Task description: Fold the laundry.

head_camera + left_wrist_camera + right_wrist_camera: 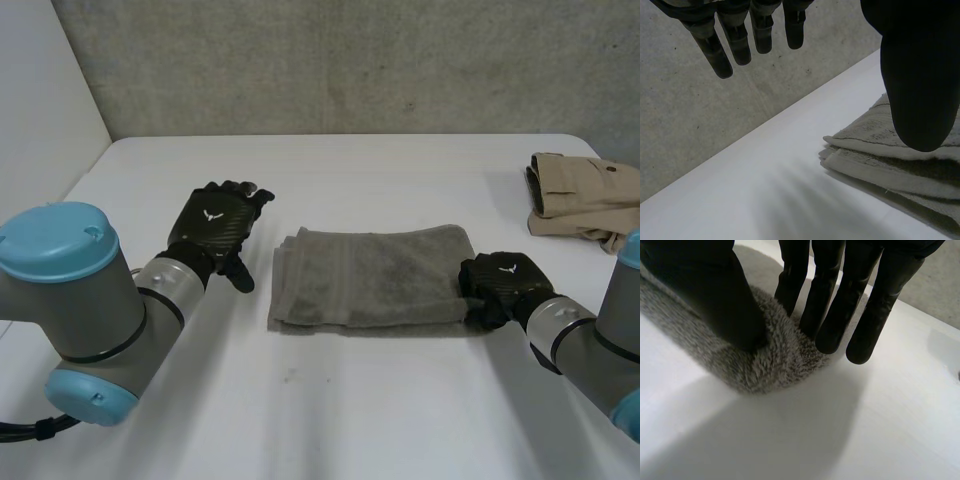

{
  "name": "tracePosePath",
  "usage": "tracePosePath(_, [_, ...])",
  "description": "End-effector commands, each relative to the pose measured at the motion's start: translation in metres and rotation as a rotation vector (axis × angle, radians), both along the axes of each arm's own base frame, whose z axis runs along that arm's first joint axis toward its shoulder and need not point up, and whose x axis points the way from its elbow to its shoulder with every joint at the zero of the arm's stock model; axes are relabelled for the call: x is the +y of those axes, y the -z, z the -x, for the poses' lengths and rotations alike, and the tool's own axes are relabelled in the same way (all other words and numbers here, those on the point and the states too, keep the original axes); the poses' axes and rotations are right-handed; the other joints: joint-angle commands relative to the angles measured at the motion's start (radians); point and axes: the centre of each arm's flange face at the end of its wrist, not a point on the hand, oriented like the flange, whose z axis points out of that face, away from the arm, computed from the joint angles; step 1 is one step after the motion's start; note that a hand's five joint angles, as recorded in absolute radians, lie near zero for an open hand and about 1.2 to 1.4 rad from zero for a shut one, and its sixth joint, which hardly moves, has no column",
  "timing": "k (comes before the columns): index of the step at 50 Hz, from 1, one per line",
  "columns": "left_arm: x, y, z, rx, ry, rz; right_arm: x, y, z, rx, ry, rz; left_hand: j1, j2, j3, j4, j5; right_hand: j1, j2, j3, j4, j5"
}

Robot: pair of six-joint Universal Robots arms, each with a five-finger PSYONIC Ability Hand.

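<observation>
On white table (350, 420), you see left hand (215, 228) released; right hand (505, 280) pinches folded grey terry towel (370, 275) at its 3 o'clock end.

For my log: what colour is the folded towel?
Grey towel, clearest in the head view.

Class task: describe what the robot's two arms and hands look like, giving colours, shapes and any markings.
The left arm and right arm are thick grey cylindrical joints closed by round light-blue caps. The left hand and right hand are black, with a woven-looking back plate bearing a small white emblem, and slim segmented fingers.
</observation>
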Motion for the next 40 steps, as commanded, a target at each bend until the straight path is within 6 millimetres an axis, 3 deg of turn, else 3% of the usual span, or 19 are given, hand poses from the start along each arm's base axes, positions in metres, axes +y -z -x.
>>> tracePosePath(1, [0.001,0.001,0.000,0.000,0.001,-0.001,-0.009,0.005,0.006,0.074,0.037,0.026,-0.030,-0.031,-0.039,-0.030,-0.053,0.462,0.260,0.261,0.265,0.297])
tracePosePath(9, [-0.001,-0.002,-0.004,0.002,-0.010,0.003,-0.013,-0.004,0.006,0.161,0.028,0.097,-0.030,-0.031,-0.039,-0.030,-0.053,0.462,0.260,0.261,0.265,0.297])
tracePosePath(15, [-0.003,-0.008,-0.005,0.009,-0.016,0.019,-0.025,-0.037,-0.009,0.225,-0.015,0.246,-0.030,-0.031,-0.039,-0.030,-0.053,0.462,0.260,0.261,0.265,0.297])
tracePosePath(17, [-0.005,-0.014,-0.006,0.019,-0.022,0.035,-0.020,-0.051,-0.026,0.223,-0.063,0.297,-0.030,-0.031,-0.039,-0.030,-0.053,0.462,0.260,0.261,0.265,0.297])
tracePosePath(18, [-0.006,-0.016,-0.006,0.021,-0.025,0.041,-0.010,-0.064,-0.049,0.210,-0.126,0.346,-0.030,-0.031,-0.039,-0.030,-0.053,0.462,0.260,0.261,0.265,0.297])
tracePosePath(23, [-0.010,-0.031,-0.008,0.044,-0.036,0.081,0.027,-0.082,-0.116,0.155,-0.328,0.446,-0.030,-0.031,-0.039,-0.030,-0.053,0.462,0.260,0.261,0.265,0.297])
tracePosePath(27, [-0.012,-0.038,-0.008,0.075,-0.041,0.091,0.058,-0.070,-0.153,0.148,-0.477,0.458,-0.030,-0.031,-0.039,-0.030,-0.053,0.462,0.260,0.261,0.265,0.297])
tracePosePath(29, [-0.013,-0.041,-0.007,0.097,-0.044,0.087,0.078,-0.055,-0.168,0.146,-0.574,0.431,-0.030,-0.031,-0.039,-0.030,-0.053,0.462,0.260,0.261,0.265,0.297])
tracePosePath(33, [-0.016,-0.047,-0.005,0.157,-0.056,0.072,0.097,-0.034,-0.179,0.148,-0.676,0.350,-0.030,-0.031,-0.039,-0.030,-0.053,0.462,0.260,0.261,0.265,0.297])
tracePosePath(37, [-0.020,-0.052,-0.001,0.197,-0.054,0.068,0.094,-0.042,-0.177,0.146,-0.638,0.324,-0.030,-0.031,-0.039,-0.030,-0.053,-0.760,-0.961,-0.961,-0.957,-0.925])
tracePosePath(40, [-0.019,-0.051,0.007,0.203,-0.035,0.056,0.087,-0.056,-0.173,0.106,-0.560,0.311,-0.030,-0.031,-0.039,-0.030,-0.053,-0.760,-0.961,-0.961,-0.957,-0.925])
